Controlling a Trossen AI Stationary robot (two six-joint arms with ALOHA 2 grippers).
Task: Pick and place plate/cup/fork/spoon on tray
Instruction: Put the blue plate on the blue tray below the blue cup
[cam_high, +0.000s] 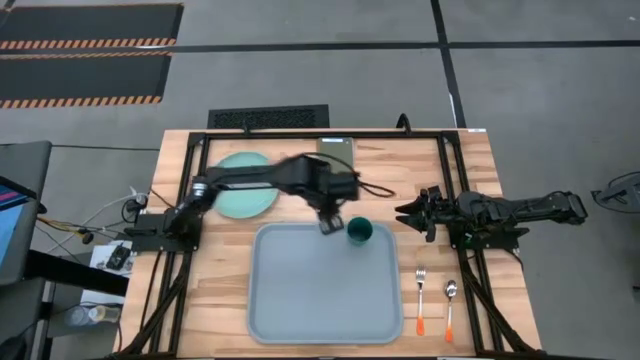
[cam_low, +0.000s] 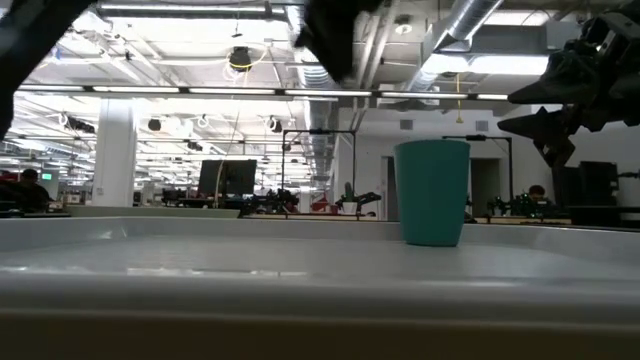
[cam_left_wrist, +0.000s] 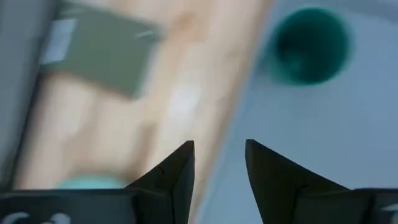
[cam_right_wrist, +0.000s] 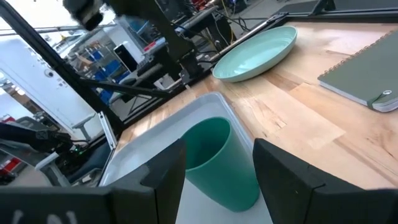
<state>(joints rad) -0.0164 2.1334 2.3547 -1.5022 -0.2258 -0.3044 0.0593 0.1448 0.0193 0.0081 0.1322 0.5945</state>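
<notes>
The dark teal cup (cam_high: 360, 232) stands upright on its base in the far right corner of the grey-blue tray (cam_high: 300, 300); it also shows in the low view (cam_low: 432, 190). My left gripper (cam_high: 330, 222) hovers open and empty over the tray's far rim, just left of the cup (cam_left_wrist: 309, 45). The mint-green plate (cam_high: 243, 188) lies on the table at the far left. The fork (cam_high: 421, 298) and the spoon (cam_high: 450, 305) lie on the table right of the tray. My right gripper (cam_high: 408, 212) is open and empty, right of the cup (cam_right_wrist: 221, 165).
An olive-green notebook (cam_high: 336, 148) lies at the table's far edge, between the plate and the right arm. Black frame rails (cam_high: 455, 180) run along both sides of the table. The tray's middle and near part (cam_high: 320, 300) hold nothing.
</notes>
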